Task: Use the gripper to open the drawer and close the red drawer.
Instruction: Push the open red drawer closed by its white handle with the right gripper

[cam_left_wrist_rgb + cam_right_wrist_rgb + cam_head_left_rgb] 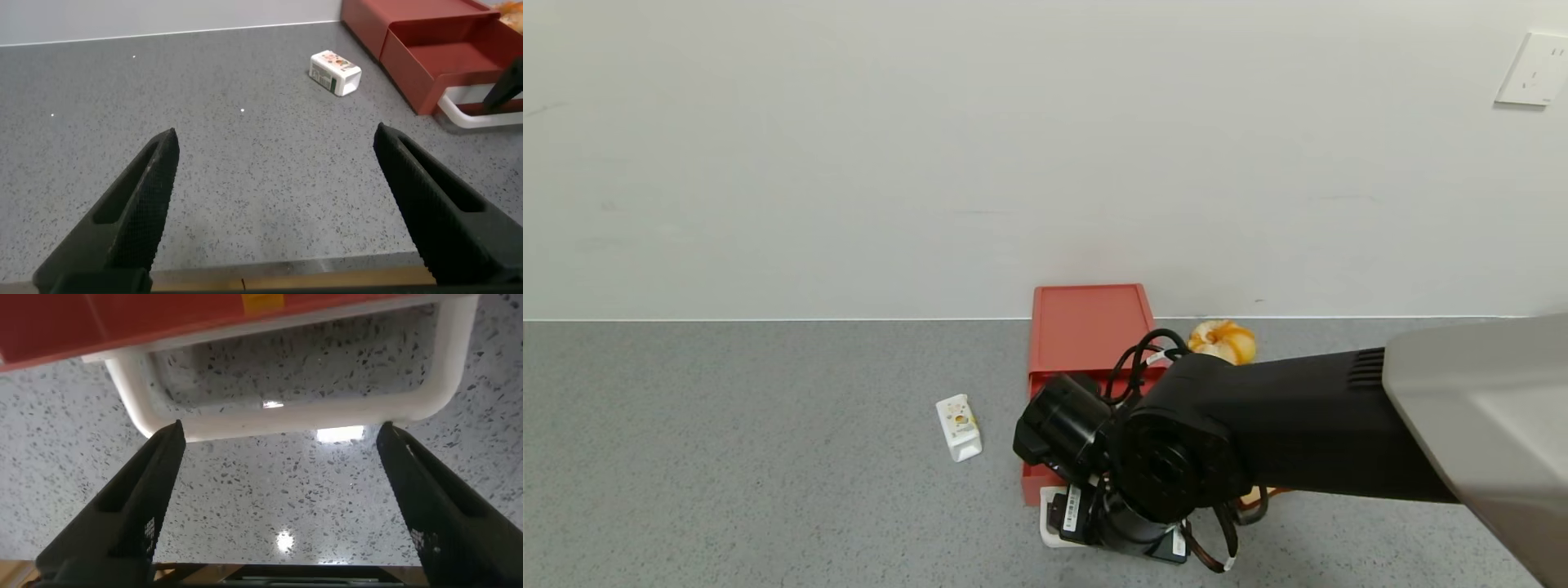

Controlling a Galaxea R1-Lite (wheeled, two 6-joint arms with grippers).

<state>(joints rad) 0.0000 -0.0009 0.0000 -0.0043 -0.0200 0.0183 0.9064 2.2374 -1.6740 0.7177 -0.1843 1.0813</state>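
The red drawer point(1086, 327) stands against the back wall, and its tray point(458, 61) is slid out toward me. The white loop handle point(286, 416) lies on the counter at the tray's front and also shows in the head view point(1049, 535). My right gripper point(280, 433) is open, pointing down, with its fingertips just over the handle's front bar, one on each side, holding nothing. In the head view the right gripper point(1111, 523) is mostly hidden under its own wrist. My left gripper point(276, 135) is open and empty, well above the bare counter to the left, outside the head view.
A small white carton point(958, 426) lies left of the tray and shows in the left wrist view point(335, 71). An orange-and-white round object point(1223, 340) sits right of the red box by the wall. The grey speckled counter point(727, 457) stretches to the left.
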